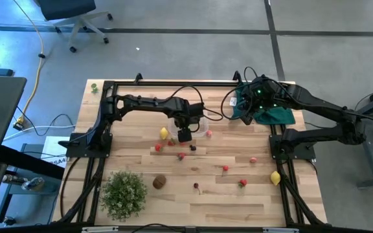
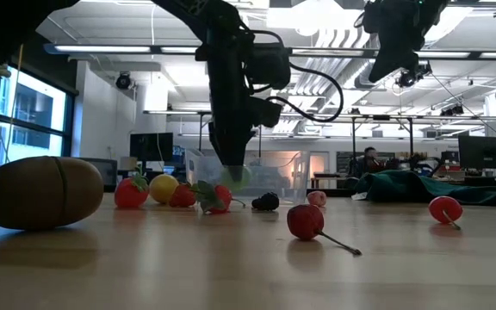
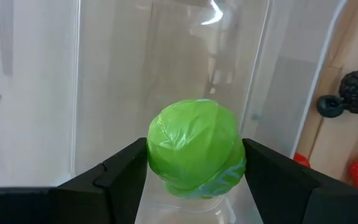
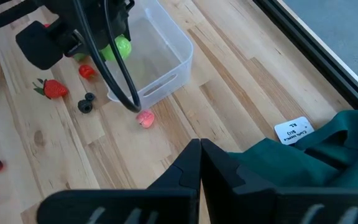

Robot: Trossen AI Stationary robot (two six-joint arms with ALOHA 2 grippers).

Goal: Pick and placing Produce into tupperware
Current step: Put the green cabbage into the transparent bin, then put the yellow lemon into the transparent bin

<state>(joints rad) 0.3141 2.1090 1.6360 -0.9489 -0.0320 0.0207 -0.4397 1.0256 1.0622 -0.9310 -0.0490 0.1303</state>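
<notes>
Wooden slatted tabletop (image 1: 238,194), office room behind. Left gripper (image 3: 194,171) fingers clamp a green ball (image 3: 196,148) from both sides, grip sits on its lower half, held over the clear tupperware (image 4: 166,46) interior. Landmark = tupperware: ball is inside its outline, bottom looks near or just above the floor of the tub, can't tell if touching. Just beside the tub: a pink fruit (image 4: 145,119), a black berry (image 4: 86,103), a strawberry (image 4: 53,88) and a yellow lemon (image 1: 164,133). Well apart from the tub: brown kiwi (image 1: 159,182), second lemon (image 1: 275,177), scattered red fruits, bushy plant (image 1: 123,193). Right gripper (image 4: 199,163) fingers pressed fully together, holding nothing, parked off to the tub's side above the dark green cloth (image 4: 316,155).

Risks, my read: ball is round, so releasing from height likely makes it roll or bounce toward the low wall. Tub is light; left arm's cable or fingers catching the rim on retreat could drag or tip it. Ball may stick to one pad on opening.
</notes>
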